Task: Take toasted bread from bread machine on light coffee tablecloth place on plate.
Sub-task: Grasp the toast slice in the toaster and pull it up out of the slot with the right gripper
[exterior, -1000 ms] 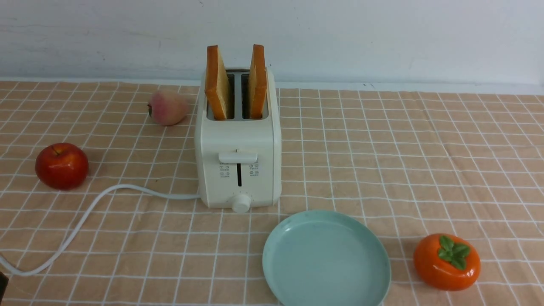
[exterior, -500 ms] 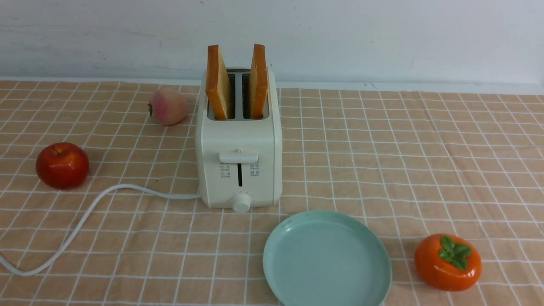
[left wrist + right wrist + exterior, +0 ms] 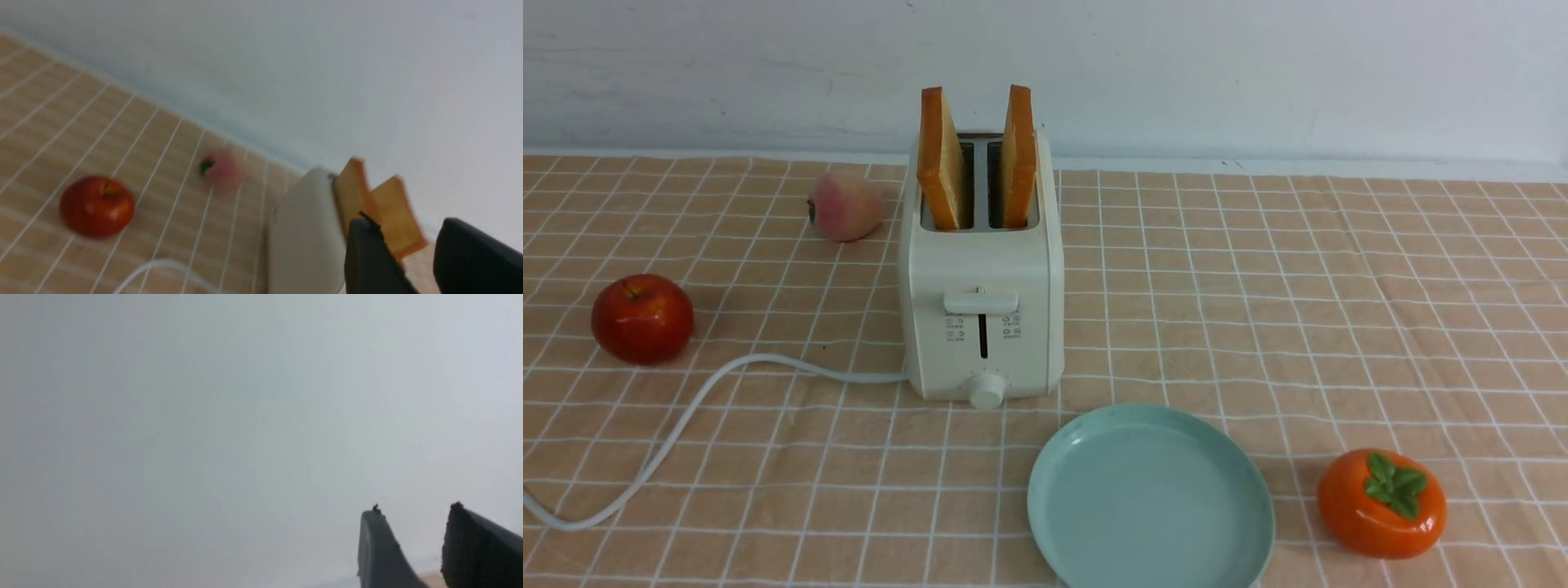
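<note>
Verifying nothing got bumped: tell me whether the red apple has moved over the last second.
No. The red apple keeps its place against the bread machine and the white cord.

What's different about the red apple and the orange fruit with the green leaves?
The red apple is dark red; the orange fruit is bright orange. The apple has a little stem dip on top; the orange fruit wears green leaves. The apple sits left of the bread machine; the orange fruit sits right of the plate. Both are shiny, round and rest on the tablecloth.
</note>
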